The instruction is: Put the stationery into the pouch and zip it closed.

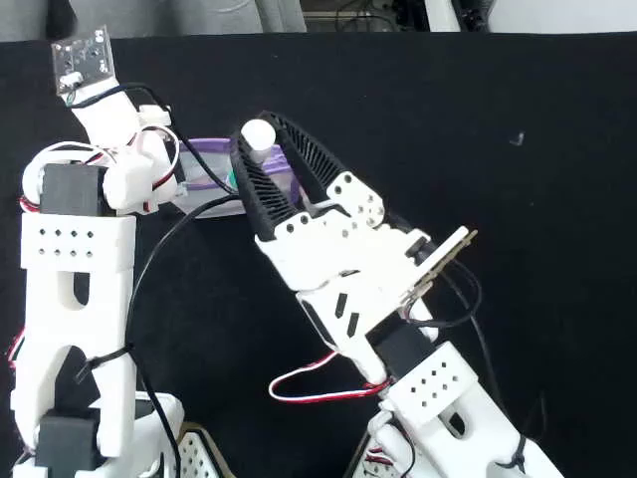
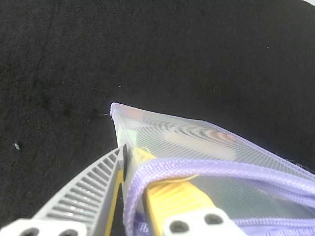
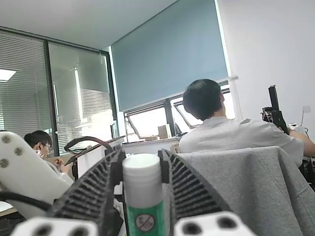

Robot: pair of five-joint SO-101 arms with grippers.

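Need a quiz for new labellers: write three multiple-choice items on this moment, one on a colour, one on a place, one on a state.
1. What colour is the zip trim of the clear mesh pouch?
A. purple
B. red
C. orange

2. Where is the white-capped glue stick with the green label?
A. flat on the table
B. under an arm's base
C. in the right gripper

3. What state is the left gripper in?
A. wide open, apart from everything
B. shut on the pouch's edge
C. shut on a pencil

Answers:
1 A, the left wrist view shows purple trim.
2 C, the right wrist view shows the stick clamped in that gripper.
3 B, the left wrist view shows it pinching the pouch wall.
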